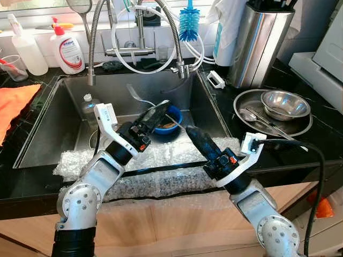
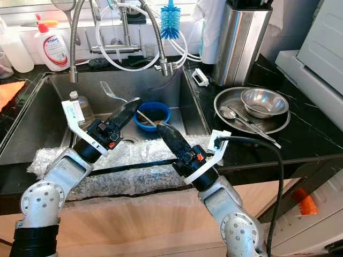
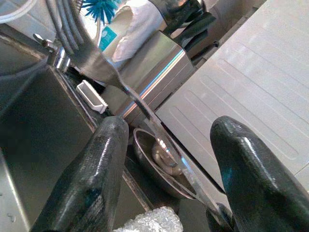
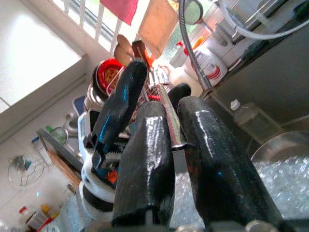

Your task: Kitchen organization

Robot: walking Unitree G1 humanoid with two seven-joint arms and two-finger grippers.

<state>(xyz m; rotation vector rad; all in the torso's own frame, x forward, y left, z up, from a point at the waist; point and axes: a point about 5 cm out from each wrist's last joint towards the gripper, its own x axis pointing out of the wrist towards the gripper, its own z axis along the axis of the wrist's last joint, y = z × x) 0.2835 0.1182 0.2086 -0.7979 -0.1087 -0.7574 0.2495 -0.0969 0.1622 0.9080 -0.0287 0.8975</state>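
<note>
Bubble wrap [image 1: 161, 160]: nearest item I see, draped over the sink's front edge and hanging down the cabinet face.
Right gripper [image 1: 194, 135]: I see it above the bubble wrap near the sink's front edge, right of centre; in the right wrist view its fingers [image 4: 145, 159] are narrow, closed on a thin metal handle.
Left gripper [image 1: 155, 113]: I see it over the sink, tips just above the blue bowl; in the left wrist view its fingers [image 3: 96, 174] stand wide apart.
Fork [image 3: 91, 60]: task item; its handle runs between the left fingers and its end is held in the right gripper's fingertips.
Blue bowl [image 1: 170, 127]: on the sink floor near the right wall, holding brownish contents.
Sink [image 1: 59, 118]: steel basin set in a black counter; a clear plastic bottle [image 1: 89, 105] lies toward its left side.
Faucet [image 1: 177, 37]: spring-neck type at the sink's back edge, with a blue brush [image 1: 188, 22] hanging beside it.
Steel tray [image 1: 244, 120]: on the counter right of the sink, carrying a steel bowl [image 1: 285, 104] and a spoon [image 1: 252, 115].
Knife block [image 1: 258, 40]: steel, at the counter's back right.
Soap bottle [image 1: 67, 48]: white, at the back left edge.
Orange cloth [image 1: 13, 104]: on the counter left of the sink.
</note>
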